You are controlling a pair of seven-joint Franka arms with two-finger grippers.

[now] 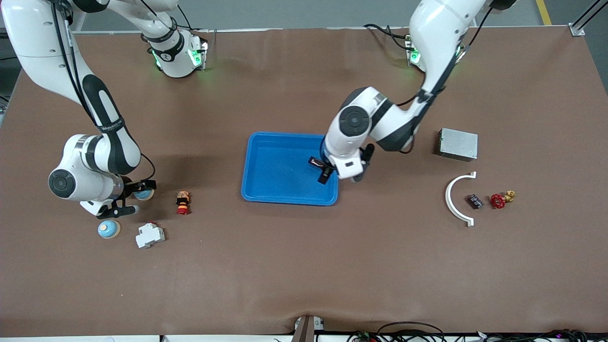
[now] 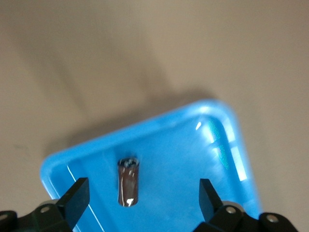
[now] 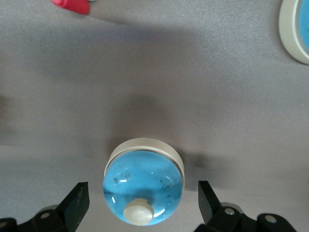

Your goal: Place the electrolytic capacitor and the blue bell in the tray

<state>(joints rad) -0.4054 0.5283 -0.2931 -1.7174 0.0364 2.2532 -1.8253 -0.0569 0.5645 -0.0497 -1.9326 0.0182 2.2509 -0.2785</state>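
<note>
We see the left gripper (image 2: 140, 193) over the shallow bright-blue rectangular plastic tray (image 1: 266, 161), fingers (image 2: 77, 195) spread wide and holding nothing; the small dark cylindrical electrolytic capacitor (image 2: 128, 182) lies inside it, near one rounded corner, clear of the raised rim. The right gripper (image 3: 140, 200) hangs over a glossy blue dome-shaped bell (image 3: 143, 186) on the brown tabletop (image 1: 304, 266), fingers spread either side without touching; open tabletop surrounds the bell.

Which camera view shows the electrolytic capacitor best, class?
The left wrist view: the electrolytic capacitor lies in the tray, plainly visible between the open left gripper's fingers. In the front view the left arm only partly hides it. The right wrist view does not show it.
</note>
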